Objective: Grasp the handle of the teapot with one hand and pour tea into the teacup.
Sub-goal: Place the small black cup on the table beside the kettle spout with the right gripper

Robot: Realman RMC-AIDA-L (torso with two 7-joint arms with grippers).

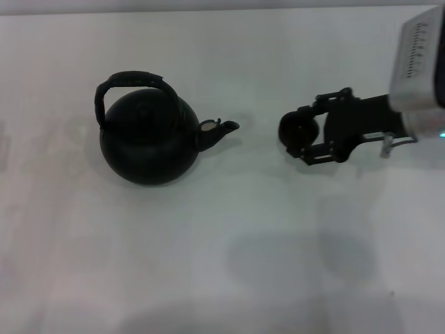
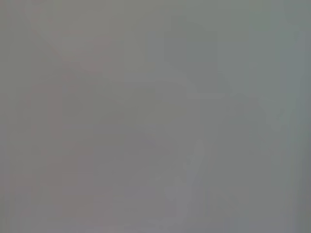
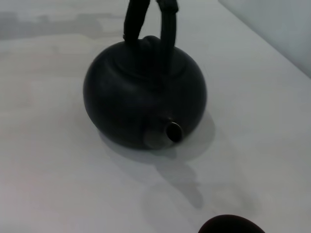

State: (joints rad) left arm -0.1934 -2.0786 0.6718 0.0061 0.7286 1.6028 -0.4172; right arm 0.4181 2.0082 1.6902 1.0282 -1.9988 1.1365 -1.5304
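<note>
The teapot stands upright on the white table, left of centre, its arched handle raised over the lid and its short spout pointing right. My right gripper reaches in from the right, level with the spout and a short gap away from it. Its fingers close around the small dark teacup. In the right wrist view the teapot faces the camera spout-first, and the teacup's rim shows at the edge. No part of the left gripper shows.
The white table spreads bare around the teapot, and its far edge runs along the top. The left wrist view shows only a plain grey surface.
</note>
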